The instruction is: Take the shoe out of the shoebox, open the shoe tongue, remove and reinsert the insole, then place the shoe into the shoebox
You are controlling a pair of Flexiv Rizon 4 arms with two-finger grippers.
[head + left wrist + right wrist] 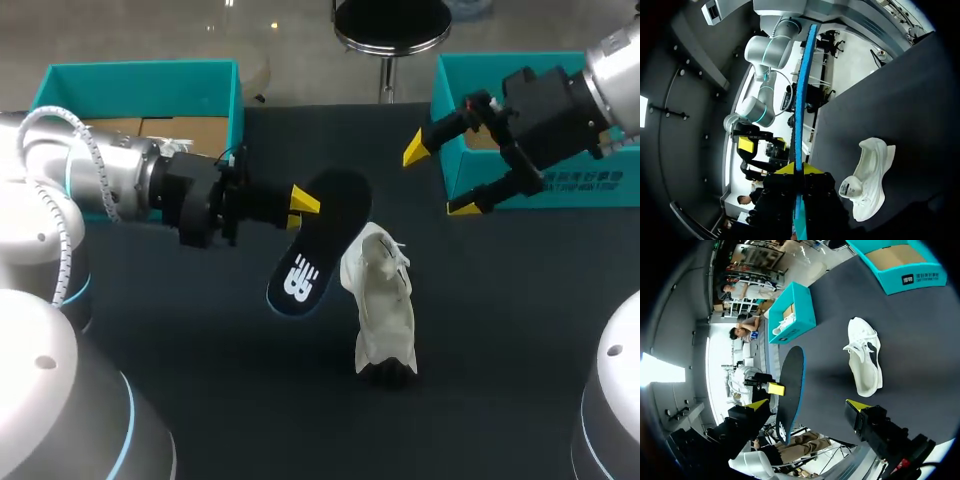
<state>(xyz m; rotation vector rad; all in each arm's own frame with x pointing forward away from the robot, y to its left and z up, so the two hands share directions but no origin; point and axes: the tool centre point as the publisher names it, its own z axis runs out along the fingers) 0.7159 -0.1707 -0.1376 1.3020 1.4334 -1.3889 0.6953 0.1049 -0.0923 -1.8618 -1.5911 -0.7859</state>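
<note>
A black insole (318,245) with a white logo and a blue edge hangs over the table, and my left gripper (302,206) is shut on its upper edge. In the left wrist view the insole (800,95) shows edge-on, rising from between the yellow tips of the left gripper (799,169). The white shoe (383,300) stands upright on the dark table, just right of the insole; it also shows as the shoe (867,175) and the shoe (864,360). My right gripper (440,180) hangs open and empty near the right teal shoebox (452,95). The right gripper (807,405) faces the insole (790,390).
A second teal box (140,78) stands at the back left, behind my left arm. The same box (796,315) shows beyond the insole, with the right box (900,277) off to the side. Bare dark table (500,330) lies in front of the shoe.
</note>
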